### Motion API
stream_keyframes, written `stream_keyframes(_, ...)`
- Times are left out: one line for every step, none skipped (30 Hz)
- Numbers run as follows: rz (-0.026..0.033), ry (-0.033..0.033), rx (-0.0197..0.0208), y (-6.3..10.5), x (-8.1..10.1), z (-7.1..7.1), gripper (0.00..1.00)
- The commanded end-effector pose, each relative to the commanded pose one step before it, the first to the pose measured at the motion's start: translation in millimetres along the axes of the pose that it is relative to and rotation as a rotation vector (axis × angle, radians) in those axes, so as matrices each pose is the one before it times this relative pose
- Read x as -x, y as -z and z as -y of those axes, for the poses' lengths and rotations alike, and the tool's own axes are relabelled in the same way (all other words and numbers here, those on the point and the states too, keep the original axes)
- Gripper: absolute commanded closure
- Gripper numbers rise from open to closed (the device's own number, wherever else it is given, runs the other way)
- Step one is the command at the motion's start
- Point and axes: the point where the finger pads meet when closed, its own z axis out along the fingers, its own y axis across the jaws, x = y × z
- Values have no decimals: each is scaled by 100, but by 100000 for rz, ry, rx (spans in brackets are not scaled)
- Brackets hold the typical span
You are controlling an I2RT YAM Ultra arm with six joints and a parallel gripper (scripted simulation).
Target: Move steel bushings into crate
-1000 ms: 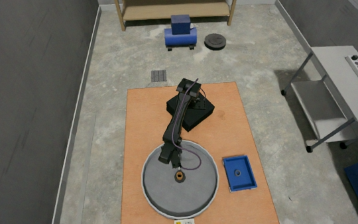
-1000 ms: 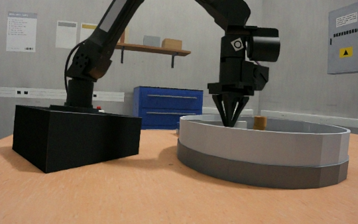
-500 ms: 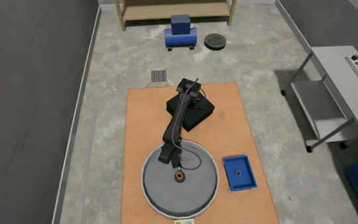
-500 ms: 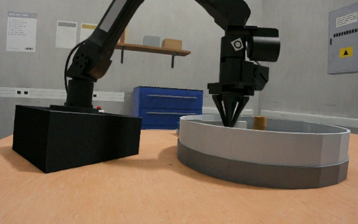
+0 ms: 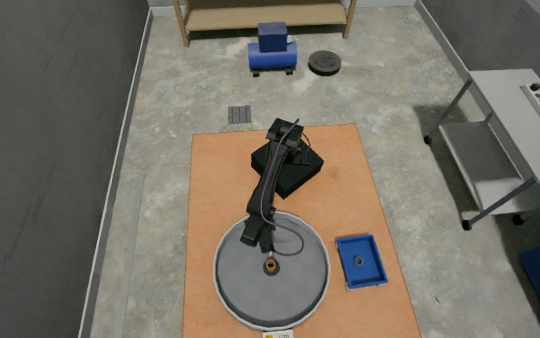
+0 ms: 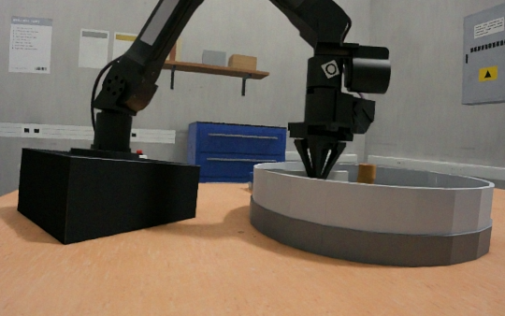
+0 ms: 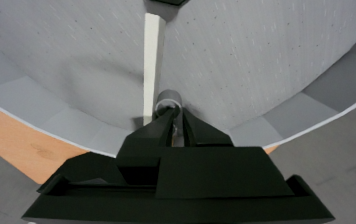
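Steel bushing [image 7: 168, 100], grey and ring-shaped, sits inside the turntable [image 5: 215, 270] [image 6: 355, 201] [image 7: 280, 125], near the wall on the arm's side. Wrist view: it's right at the fingertips of the gripper [image 5: 267, 245] [image 6: 319, 176] [image 7: 177, 117], its round opening partly visible, lower part covered by the fingers. Contact with the fingers: can't tell. Pincer is clenched nearly all the way, nothing grasped; just a narrow slit between the fingers. Gripper points down, tips below the turntable's rim in the exterior view.

Pale bar [image 6: 339, 176] [image 7: 151, 67] runs alongside the bushing, from near the middle of the turntable toward the wall. Whether bar and bushing touch, can't tell.

Second grey ring [image 5: 361, 260], looks like a bushing, lies in the blue crate [image 5: 370, 275], around the middle of its floor. Crate is on the orange board [image 5: 220, 175] [image 6: 224, 266] [image 7: 35, 150], beside the turntable and apart from it. So one ring in crate, one bushing on turntable by the tips.

Orange-brown hollow piece [image 5: 270, 265] [image 6: 367, 173] stands upright at the turntable's middle, on a dark round hub [image 5: 271, 273]. Black arm [image 5: 262, 192] [image 6: 323, 28] reaches over the rim from its black base block [image 5: 285, 186] [image 6: 131, 196].
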Motion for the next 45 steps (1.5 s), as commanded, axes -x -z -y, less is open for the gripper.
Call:
stream_keyframes(5833,389,-2293,1636,1362,200,88)
stream_keyframes(-1,0,1,0,0,0,88)
stream_keyframes(0,0,0,0,0,0,88)
stream_keyframes(0,0,0,0,0,0,88)
stream_keyframes(0,0,0,0,0,0,88)
stream_keyframes(0,0,0,0,0,0,88)
stream_keyframes(0,0,0,0,0,0,88)
stream_keyframes(0,0,0,0,0,0,88)
stream_keyframes(0,0,0,0,0,0,88)
stream_keyframes(0,0,0,0,0,0,88)
stream_keyframes(0,0,0,0,0,0,88)
stream_keyframes(0,0,0,0,0,0,88)
stream_keyframes(0,0,0,0,0,0,88)
stream_keyframes(0,0,0,0,0,0,88)
stream_keyframes(0,0,0,0,0,0,88)
stream_keyframes(0,0,0,0,0,0,88)
stream_keyframes(0,0,0,0,0,0,88)
stream_keyframes(0,0,0,0,0,0,88)
stream_keyframes(0,0,0,0,0,0,88)
stream_keyframes(0,0,0,0,0,0,88)
stream_keyframes(0,0,0,0,0,0,88)
stream_keyframes(0,0,0,0,0,0,88)
stream_keyframes(0,0,0,0,0,0,88)
stream_keyframes(0,0,0,0,0,0,88)
stream_keyframes(0,0,0,0,0,0,88)
stream_keyframes(0,0,0,0,0,0,88)
stream_keyframes(49,5,-36,43,32,20,88)
stream_keyframes(202,20,-150,220,154,92,88)
stream_keyframes(-971,-99,722,66,-214,-166,88)
stream_keyframes(1,3,-1,91,38,19,88)
stream_keyframes(1,0,-1,100,42,21,88)
stream_keyframes(1,0,-1,89,38,19,88)
stream_keyframes(1,2,0,64,27,14,88)
stream_keyframes(0,0,0,0,0,0,88)
stream_keyframes(0,0,0,0,0,0,88)
stream_keyframes(0,5,0,31,13,7,88)
stream_keyframes(0,0,0,6,2,1,88)
stream_keyframes(0,0,0,0,0,0,88)
stream_keyframes(0,0,0,0,0,0,88)
stream_keyframes(0,0,0,0,0,0,88)
stream_keyframes(0,0,0,0,0,0,88)
stream_keyframes(0,0,0,0,0,0,88)
stream_keyframes(0,0,0,0,0,0,88)
stream_keyframes(0,0,0,0,0,0,88)
stream_keyframes(0,0,0,0,0,0,88)
